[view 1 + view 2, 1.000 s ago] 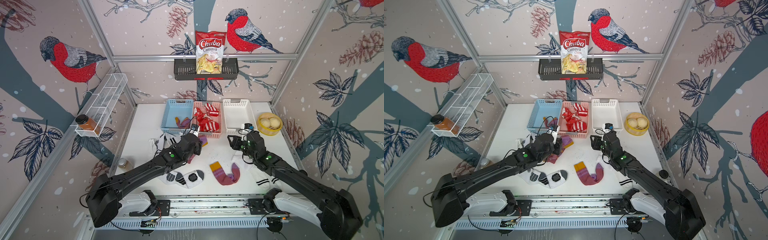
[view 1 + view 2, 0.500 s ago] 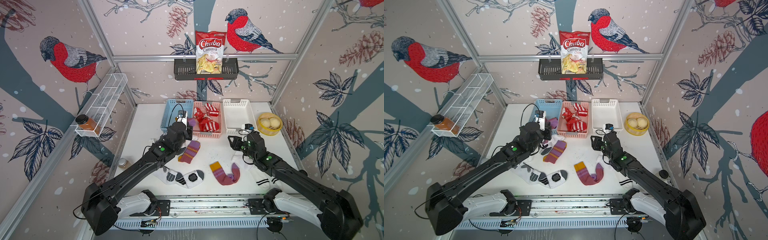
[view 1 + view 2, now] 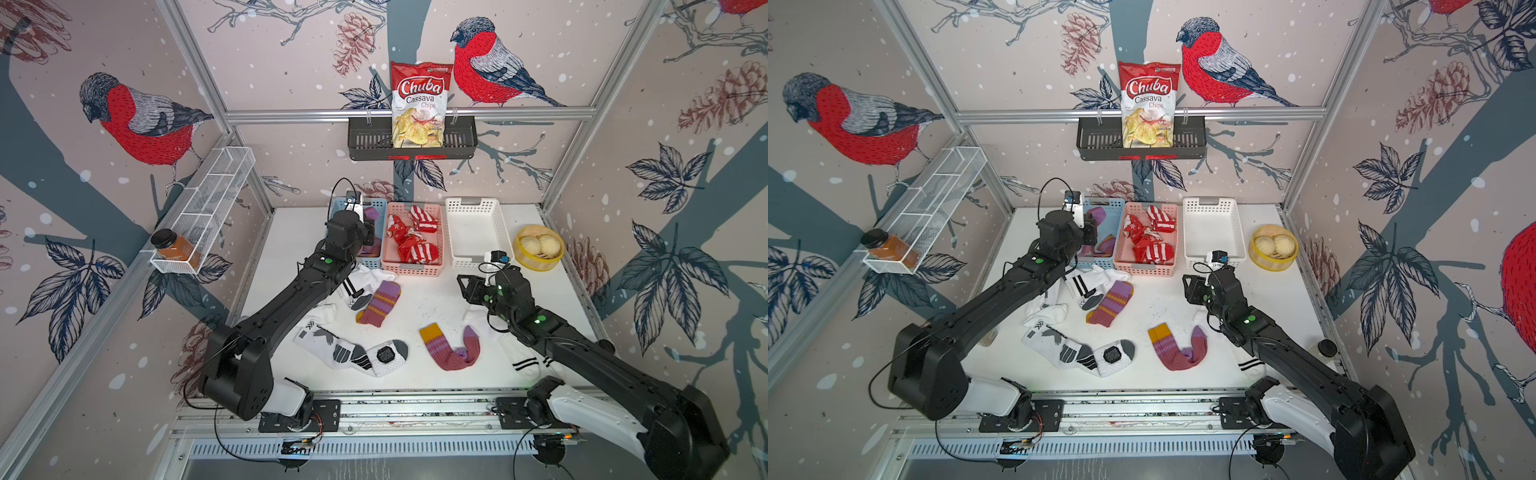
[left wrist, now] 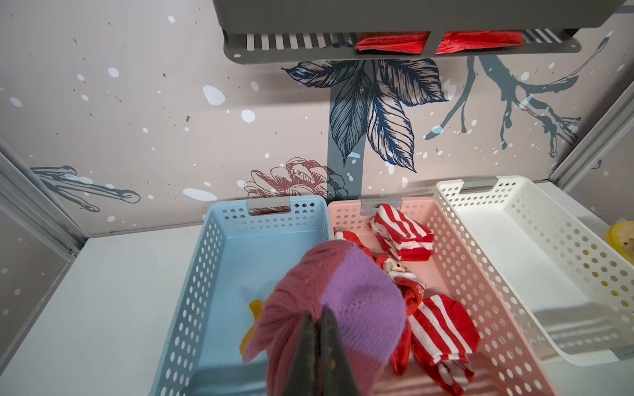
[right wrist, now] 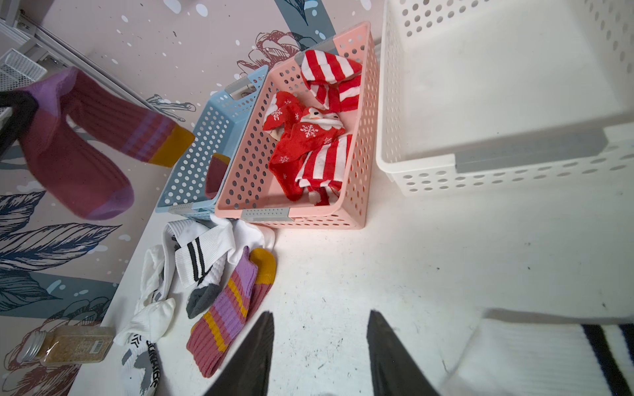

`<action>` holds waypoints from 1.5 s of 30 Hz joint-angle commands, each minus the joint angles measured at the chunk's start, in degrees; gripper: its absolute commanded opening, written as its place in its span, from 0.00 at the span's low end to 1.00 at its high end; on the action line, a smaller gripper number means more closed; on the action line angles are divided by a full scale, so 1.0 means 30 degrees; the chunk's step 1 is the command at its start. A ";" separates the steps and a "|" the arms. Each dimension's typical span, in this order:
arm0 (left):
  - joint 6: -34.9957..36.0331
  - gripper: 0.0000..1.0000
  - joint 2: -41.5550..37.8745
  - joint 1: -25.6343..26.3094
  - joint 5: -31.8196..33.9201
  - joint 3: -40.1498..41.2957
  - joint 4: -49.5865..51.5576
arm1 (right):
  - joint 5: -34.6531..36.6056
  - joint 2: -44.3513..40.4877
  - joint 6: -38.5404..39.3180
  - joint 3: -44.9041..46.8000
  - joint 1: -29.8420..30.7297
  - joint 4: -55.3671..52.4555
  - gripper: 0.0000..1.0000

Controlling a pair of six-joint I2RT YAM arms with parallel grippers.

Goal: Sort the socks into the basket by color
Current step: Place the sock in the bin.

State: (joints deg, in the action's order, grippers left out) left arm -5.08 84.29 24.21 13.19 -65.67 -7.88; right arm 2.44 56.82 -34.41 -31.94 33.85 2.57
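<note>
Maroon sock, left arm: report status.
Left end effector shut on maroon sock, above blue basket. Right end effector open, empty, over table. Nothing blocking the basket.

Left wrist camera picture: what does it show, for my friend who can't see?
The left gripper pinches a maroon-and-purple knit sock over the pale blue perforated plastic basket. Beside it, a pink perforated basket holds red-and-white striped socks, then a white perforated basket.

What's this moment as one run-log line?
left gripper: shut on maroon sock over blue basket | right gripper: open, empty | pink basket: red socks
</note>
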 commanded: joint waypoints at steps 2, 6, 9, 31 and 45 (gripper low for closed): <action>0.0014 0.00 0.1715 -0.0952 -0.1641 -0.1264 -0.2097 | -0.0060 -0.0188 0.0016 0.0246 0.0001 0.0082 0.47; 0.0199 0.00 0.3524 -0.1595 -0.2237 -0.2266 -0.3155 | -0.0099 -0.0335 -0.0013 0.0364 0.0013 -0.0036 0.47; 0.0132 0.00 0.4923 -0.2022 -0.2553 -0.3119 -0.3363 | -0.0051 -0.0507 0.0008 0.0423 0.0013 -0.0065 0.47; -0.1446 0.44 0.9292 -0.3531 -0.2690 -0.5876 -0.1658 | 0.0038 -0.1038 0.0018 0.1009 -0.0032 -0.0065 0.48; -0.2248 0.47 0.6047 -0.3518 -0.3981 -0.2834 -0.1367 | -0.0271 -0.0620 0.0066 0.1075 0.0193 0.0306 0.51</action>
State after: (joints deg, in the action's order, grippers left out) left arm -10.74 104.22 13.65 3.03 -75.29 -12.75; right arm 2.42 54.46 -34.41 -28.67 34.09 2.00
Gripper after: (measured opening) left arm 0.464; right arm 0.510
